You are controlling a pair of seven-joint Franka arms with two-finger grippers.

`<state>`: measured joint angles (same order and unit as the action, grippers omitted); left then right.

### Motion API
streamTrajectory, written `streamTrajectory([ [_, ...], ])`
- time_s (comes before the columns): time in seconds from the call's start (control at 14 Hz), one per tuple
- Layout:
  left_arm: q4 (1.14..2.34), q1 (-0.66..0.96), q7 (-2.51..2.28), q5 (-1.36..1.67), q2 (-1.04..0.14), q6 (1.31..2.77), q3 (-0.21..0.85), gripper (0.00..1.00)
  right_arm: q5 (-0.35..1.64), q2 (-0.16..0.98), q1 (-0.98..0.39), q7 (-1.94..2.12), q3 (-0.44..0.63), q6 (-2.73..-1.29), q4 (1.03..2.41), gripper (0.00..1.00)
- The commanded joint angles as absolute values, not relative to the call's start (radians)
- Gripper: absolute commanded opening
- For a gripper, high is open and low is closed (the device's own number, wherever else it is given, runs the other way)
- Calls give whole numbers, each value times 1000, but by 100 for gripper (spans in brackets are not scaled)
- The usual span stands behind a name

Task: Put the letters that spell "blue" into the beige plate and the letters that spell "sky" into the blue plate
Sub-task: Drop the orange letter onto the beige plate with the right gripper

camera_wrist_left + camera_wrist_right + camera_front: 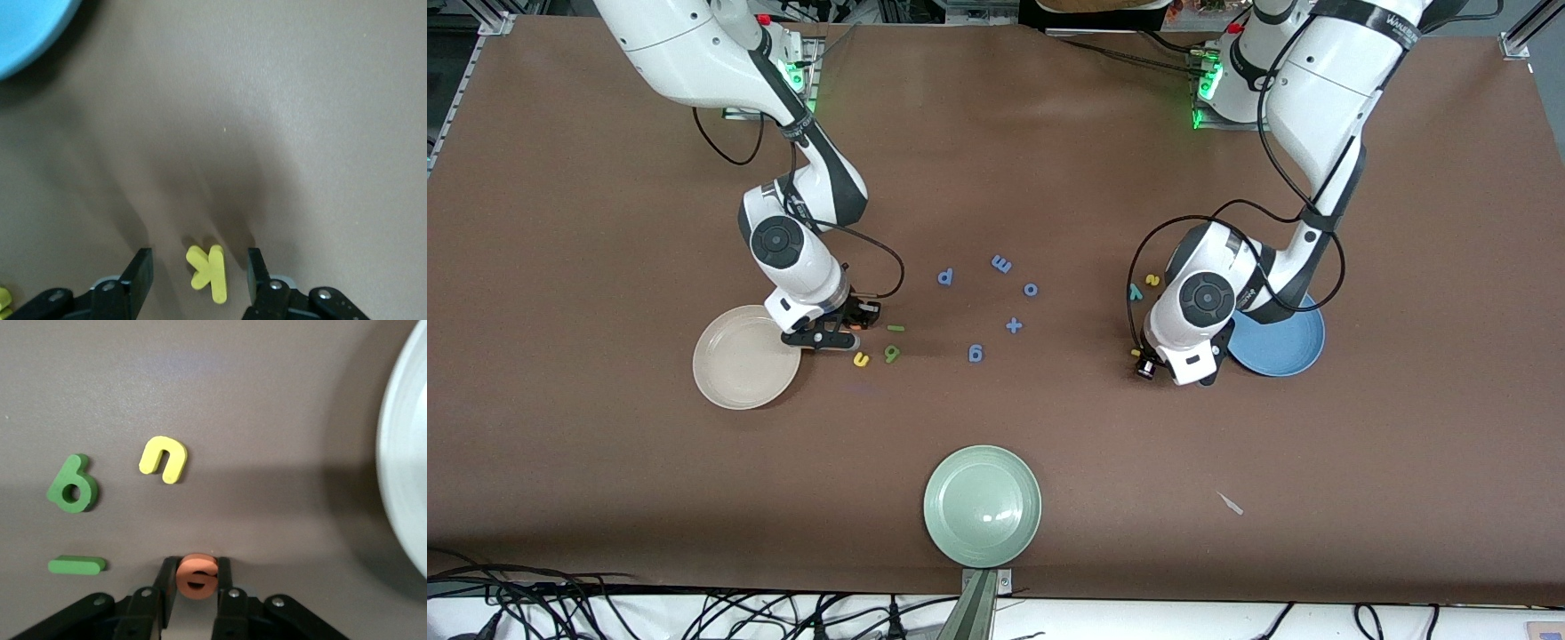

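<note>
My right gripper is shut on the orange e, low over the table beside the beige plate. Close by lie the yellow u, the green b and the green l. My left gripper is open and down at the table next to the blue plate. The yellow k lies flat between its fingers, and neither finger touches it. The yellow s and the teal y lie farther from the front camera than the left hand.
A pale green plate sits near the front edge. Several all-blue letters and a blue plus sign are scattered mid-table between the arms. A small white scrap lies toward the left arm's end.
</note>
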<state>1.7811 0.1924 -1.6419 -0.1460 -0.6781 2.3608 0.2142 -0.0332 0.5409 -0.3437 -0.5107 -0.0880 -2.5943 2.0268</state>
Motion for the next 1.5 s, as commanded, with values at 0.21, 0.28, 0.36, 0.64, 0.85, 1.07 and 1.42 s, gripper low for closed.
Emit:
streamTrajectory([
  [0.21, 1763, 206, -1664, -156, -696, 2358, 216, 37, -80, 460, -345, -309, 21, -2304, 1881, 9],
  [0.28, 1763, 206, -1664, -158, -696, 2358, 215, 31, -80, 448, -345, -245, 59, -2289, 1881, 10],
  [0.36, 1763, 204, -1664, -158, -695, 2358, 216, 22, -80, 446, -344, -177, 95, -2287, 1882, 12],
  [0.64, 1755, 196, -1661, -158, -686, 2353, 216, 0, -71, 454, -336, -94, 146, -2302, 1897, 31],
  [0.85, 1752, 160, -1648, -156, -623, 2315, 218, 0, -55, 454, -336, -107, 146, -2304, 1898, 69],
  [1.07, 1752, 137, -1559, -156, -565, 2238, 219, 0, 53, 459, -353, -170, 135, -2299, 1878, 71],
  [1.42, 1770, 46, -1379, -156, -485, 2085, 219, 0, 69, 575, -466, -423, 120, -2303, 1737, 71],
])
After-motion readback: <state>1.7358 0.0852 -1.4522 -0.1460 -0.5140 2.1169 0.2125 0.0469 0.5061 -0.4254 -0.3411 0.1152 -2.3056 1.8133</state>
